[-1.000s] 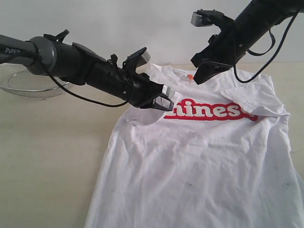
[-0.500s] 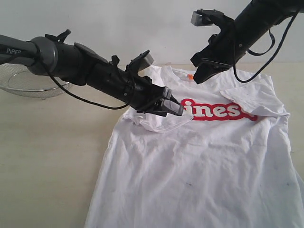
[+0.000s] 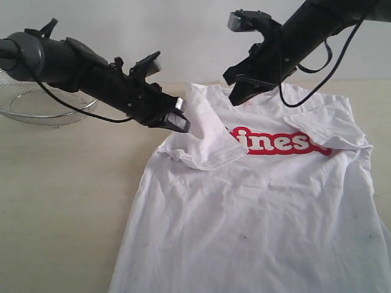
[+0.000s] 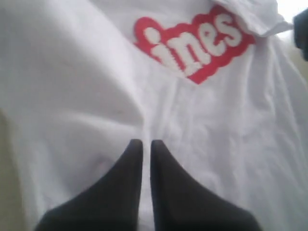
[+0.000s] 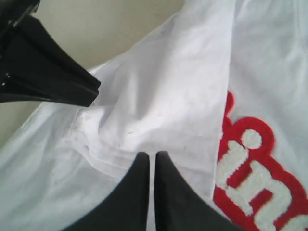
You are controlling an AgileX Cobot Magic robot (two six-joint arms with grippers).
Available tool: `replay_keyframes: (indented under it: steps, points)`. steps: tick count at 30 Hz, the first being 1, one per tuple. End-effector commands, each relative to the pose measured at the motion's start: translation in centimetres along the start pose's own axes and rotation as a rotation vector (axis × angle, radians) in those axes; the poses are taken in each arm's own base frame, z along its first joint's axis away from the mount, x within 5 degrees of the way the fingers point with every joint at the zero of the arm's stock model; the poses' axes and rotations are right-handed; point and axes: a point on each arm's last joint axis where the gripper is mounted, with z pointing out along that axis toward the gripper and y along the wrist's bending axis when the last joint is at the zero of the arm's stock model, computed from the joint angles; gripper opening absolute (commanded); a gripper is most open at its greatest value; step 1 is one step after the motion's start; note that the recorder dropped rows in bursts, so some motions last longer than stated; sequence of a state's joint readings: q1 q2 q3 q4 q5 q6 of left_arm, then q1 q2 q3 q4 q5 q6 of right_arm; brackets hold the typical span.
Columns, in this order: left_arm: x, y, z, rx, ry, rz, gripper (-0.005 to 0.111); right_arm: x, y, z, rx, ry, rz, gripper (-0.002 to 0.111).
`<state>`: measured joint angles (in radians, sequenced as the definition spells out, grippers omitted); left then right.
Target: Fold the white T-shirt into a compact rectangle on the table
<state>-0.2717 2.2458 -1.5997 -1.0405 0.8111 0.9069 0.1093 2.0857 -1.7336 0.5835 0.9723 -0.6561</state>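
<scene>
Pale beige table [image 3: 61, 201] runs back to a plain wall, and we see the white T-shirt [image 3: 256, 207] spread flat on it with its red lettering [image 3: 281, 143] facing up. One sleeve [image 3: 204, 149] lies folded inward over the first letters. Our left gripper [image 3: 181, 122] hovers just beside the lettering on that folded side, jaws together with nothing visible between them. Our right gripper [image 3: 235, 96] hangs just beyond the lettering, by the collar, jaws likewise together. A wire basket [image 3: 30, 110] sits well apart from the lettering.

A plain pale wall [image 3: 183, 36] is seen behind a wide beige table [image 3: 61, 213]. A wire-mesh basket [image 3: 27, 108] is set far left, partly cropped. The scene is lit softly, possibly from overhead.
</scene>
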Motion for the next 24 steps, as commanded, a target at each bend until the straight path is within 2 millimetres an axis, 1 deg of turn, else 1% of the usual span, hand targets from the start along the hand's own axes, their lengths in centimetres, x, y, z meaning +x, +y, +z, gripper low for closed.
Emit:
replay_keyframes:
  steps: [1, 4, 7, 11, 13, 16, 20, 22, 24]
  points:
    - [0.4, 1.0, -0.3, -0.087, 0.054, 0.005, 0.005, 0.1, 0.4, 2.8, -0.001, 0.008, -0.001, 0.000]
    - [0.3, 1.1, -0.2, -0.106, 0.038, 0.008, 0.005, 0.4, 0.0, 4.4, 0.001, 0.008, 0.036, 0.000]
    - [0.4, 1.6, 0.2, -0.127, 0.027, -0.001, 0.005, 0.6, -0.5, 5.7, 0.003, 0.005, 0.056, 0.000]
    - [1.6, 2.3, 1.6, -0.102, 0.083, -0.034, 0.005, 0.3, -0.5, 6.8, 0.020, -0.044, 0.071, 0.000]
    - [2.2, 2.5, 2.5, -0.097, 0.105, -0.058, 0.005, -0.3, -0.5, 6.9, 0.045, -0.100, 0.079, 0.000]
    - [2.7, 2.9, 3.2, -0.115, 0.114, -0.105, 0.005, -1.3, -0.1, 6.8, 0.056, -0.176, 0.095, 0.000]
    - [3.5, 3.9, 3.0, -0.220, 0.168, -0.117, 0.005, -2.7, 0.0, 6.0, 0.079, -0.242, 0.093, 0.000]
    - [4.0, 4.4, 2.8, -0.282, 0.219, -0.117, 0.005, -3.4, 0.1, 5.5, 0.085, -0.269, 0.094, 0.000]
    - [4.4, 4.6, 2.6, -0.306, 0.270, -0.126, 0.005, -4.0, 0.1, 5.1, 0.091, -0.291, 0.091, 0.000]
